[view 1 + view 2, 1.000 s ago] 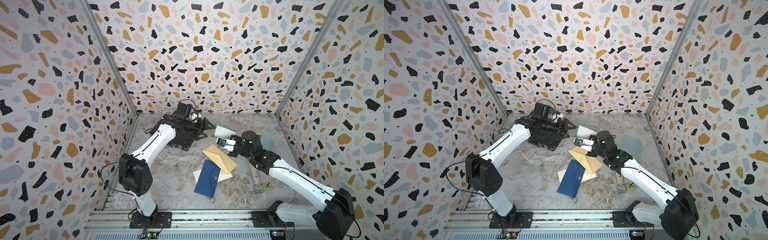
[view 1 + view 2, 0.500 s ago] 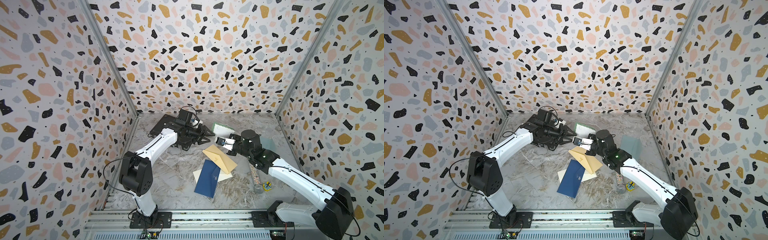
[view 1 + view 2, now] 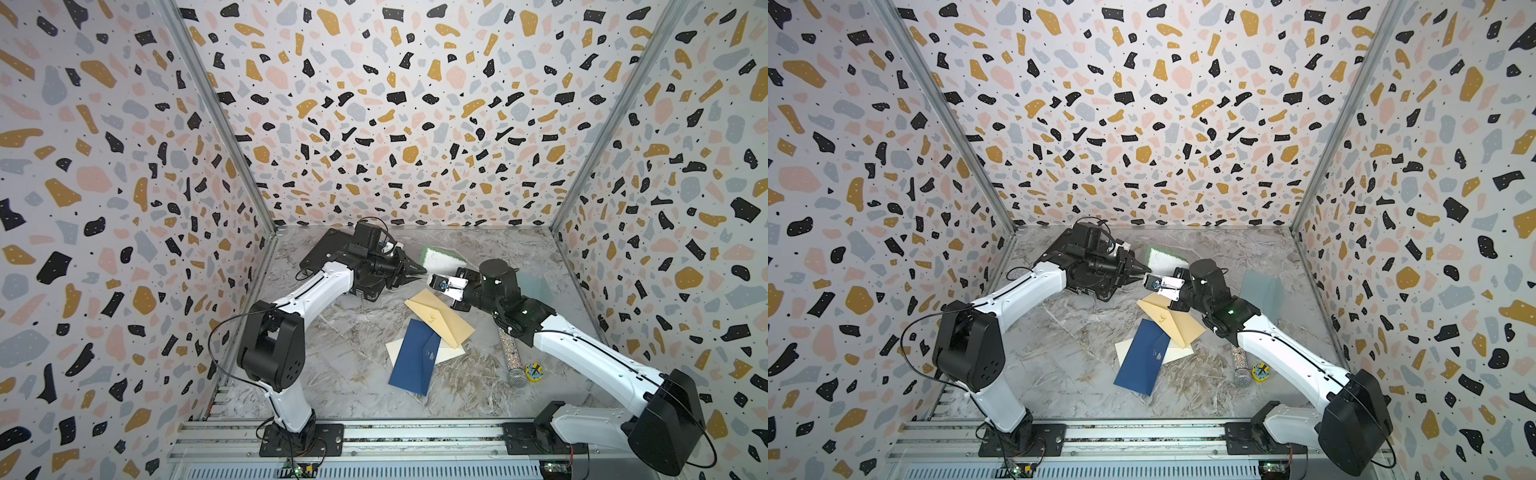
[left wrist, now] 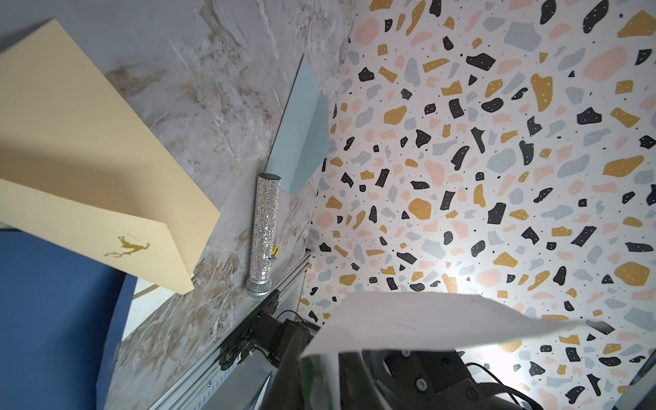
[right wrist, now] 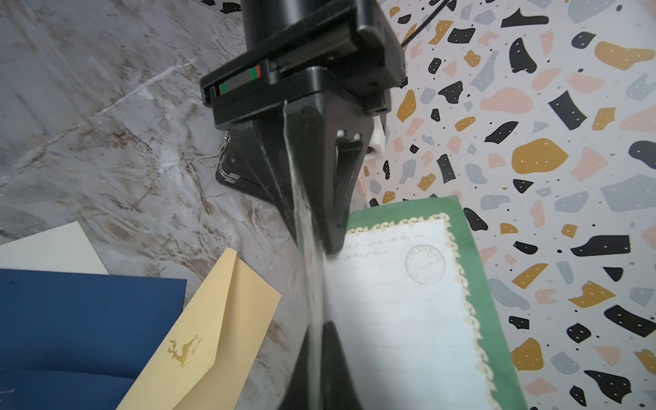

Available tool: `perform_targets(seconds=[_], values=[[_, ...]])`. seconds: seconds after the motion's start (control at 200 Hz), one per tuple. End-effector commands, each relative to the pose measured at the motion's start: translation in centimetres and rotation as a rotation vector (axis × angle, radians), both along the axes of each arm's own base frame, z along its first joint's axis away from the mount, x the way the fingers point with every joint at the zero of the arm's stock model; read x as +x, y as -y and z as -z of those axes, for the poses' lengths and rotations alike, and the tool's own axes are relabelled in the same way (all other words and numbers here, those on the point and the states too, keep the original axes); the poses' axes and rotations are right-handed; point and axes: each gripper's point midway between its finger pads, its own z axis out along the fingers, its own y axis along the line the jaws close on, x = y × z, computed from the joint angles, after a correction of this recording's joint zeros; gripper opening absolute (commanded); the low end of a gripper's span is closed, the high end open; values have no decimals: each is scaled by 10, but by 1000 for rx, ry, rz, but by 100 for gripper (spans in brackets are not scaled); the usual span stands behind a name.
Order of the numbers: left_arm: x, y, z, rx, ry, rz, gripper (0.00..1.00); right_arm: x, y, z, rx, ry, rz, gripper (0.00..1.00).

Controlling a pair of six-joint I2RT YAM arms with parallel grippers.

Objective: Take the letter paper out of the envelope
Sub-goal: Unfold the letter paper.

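Now left gripper [image 3: 419,272] has closed onto letter paper [image 3: 442,259].

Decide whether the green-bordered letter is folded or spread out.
Spread out: in the right wrist view the letter shows one flat lined face with postmark and green border; no fold visible, one side hidden.

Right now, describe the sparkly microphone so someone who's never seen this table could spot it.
Start at the marble tabletop, on the right arm's side near the front rail. Beside a small yellow trinket lies the microphone: a glittery silver stick with a mesh head, unlike the flat envelopes nearby.
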Motion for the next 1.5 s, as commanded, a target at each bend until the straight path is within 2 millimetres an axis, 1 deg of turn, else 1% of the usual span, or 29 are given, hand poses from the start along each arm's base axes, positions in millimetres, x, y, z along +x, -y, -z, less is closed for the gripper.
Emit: perform_targets(seconds=[0.0,0.1,0.16,0.27,0.38,0.495,0.586,0.621,0.671,0.706,0.746,0.861,0.976,1.136,1.166,1.191,1.211,1.251,1.346,1.416,1.436,1.496], values=[[6,0,-18,-53,61,-2,15,0,-4,-16,44,25,-4,0],[5,0,-22,-68,64,-2,7,0,-4,-13,47,20,2,0],[4,0,-23,-73,66,-1,5,1,-4,-12,50,16,7,0],[0,-1,-20,-74,59,5,0,2,-4,-10,47,18,5,0],[-5,-1,-18,-81,56,18,0,1,-5,-10,41,19,-4,0],[-10,-2,-14,-87,46,31,16,-2,-7,-10,42,8,-19,0],[-11,-1,-11,-92,39,37,34,-5,-7,-10,49,-6,-30,0],[-11,-1,-11,-93,39,39,36,-6,-7,-9,47,-9,-33,0],[-11,-1,-10,-95,35,42,36,-6,-7,-10,50,-11,-31,0],[-12,0,-9,-94,32,45,34,-7,-7,-9,47,-13,-32,0],[-11,0,-8,-94,29,44,30,-7,-7,-10,48,-12,-32,0],[-11,1,-10,-107,30,39,11,-6,-7,-10,53,-14,-26,0],[-10,2,-16,-119,39,35,0,-6,-7,-7,53,-20,-26,0],[-4,0,-26,-134,73,3,0,-6,-3,-5,67,-32,-1,0],[-1,-1,-30,-141,85,-9,0,-7,-1,-5,79,-42,10,10],[1,-1,-34,-149,98,-17,0,-8,-1,-4,91,-53,18,21],[3,-1,-36,-154,103,-25,0,-9,0,-4,100,-65,22,28],[7,-2,-41,-163,116,-38,0,-14,1,-3,120,-94,25,36],[14,-4,-51,-173,146,-58,0,-23,4,-2,189,-189,55,42],[17,-3,-55,-190,150,-67,0,-29,7,0,237,-251,74,43],[18,-3,-56,-197,150,-69,0,-34,9,8,228,-293,83,44],[19,-3,-58,-213,143,-78,0,-39,10,14,255,-360,99,45]])
